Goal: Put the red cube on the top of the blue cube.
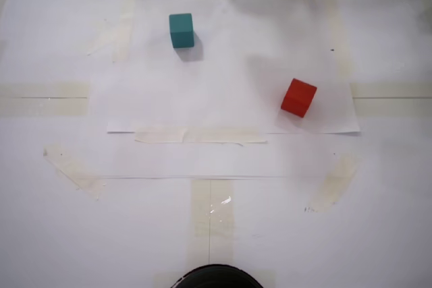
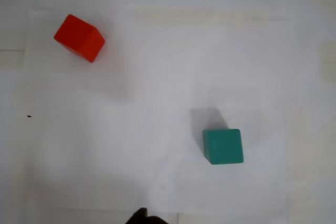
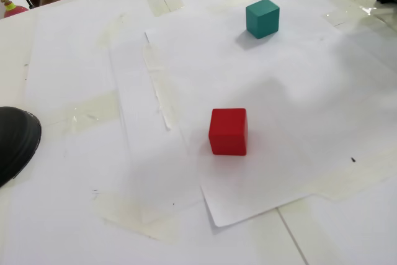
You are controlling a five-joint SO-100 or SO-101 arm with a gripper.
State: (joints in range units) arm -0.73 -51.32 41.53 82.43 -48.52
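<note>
In a fixed view looking down, the white paper-covered bench fills the scene, with strips of pale tape holding the sheets. The blue cube, really teal, sits toward eleven o'clock. The red cube sits toward three o'clock, turned slightly askew, well apart from the teal one. A dark rounded object pokes in at six o'clock.

In the wrist view, the red cube lies toward ten o'clock and the blue cube toward five o'clock, each resting alone on the paper. A small dark tip shows at six o'clock; whether the pincer is apart or together cannot be told.

In the other fixed view, from the side, the red cube stands near centre and the blue cube toward one o'clock. A dark rounded shape sits at nine o'clock.
</note>
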